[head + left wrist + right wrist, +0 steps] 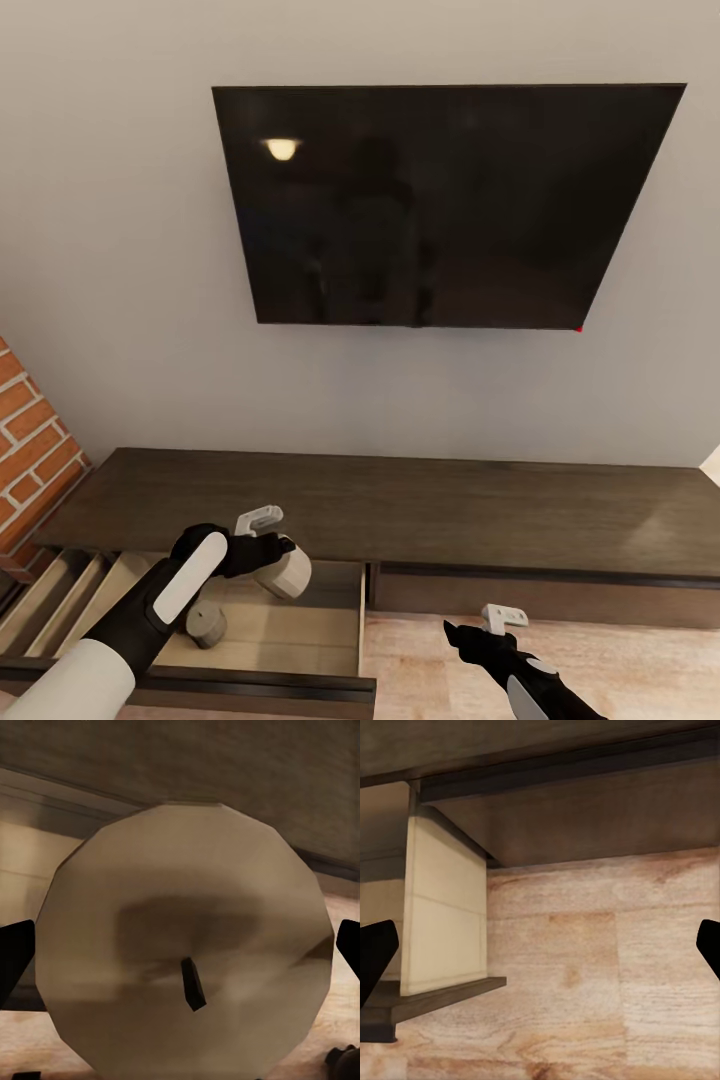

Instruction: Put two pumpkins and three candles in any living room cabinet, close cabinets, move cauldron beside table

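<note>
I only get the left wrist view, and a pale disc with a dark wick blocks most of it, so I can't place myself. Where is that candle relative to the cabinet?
Observer: In the head view, the left gripper holds the candle above the open drawer at the left end of the cabinet.
Operator: Is anything in that drawer?
Observer: Yes, a second candle sits on the drawer bottom, nearer the robot than the held one.
Operator: And the right arm?
Observer: The right gripper is open and empty. It is over the wood floor, in front of the closed drawer front.
</note>
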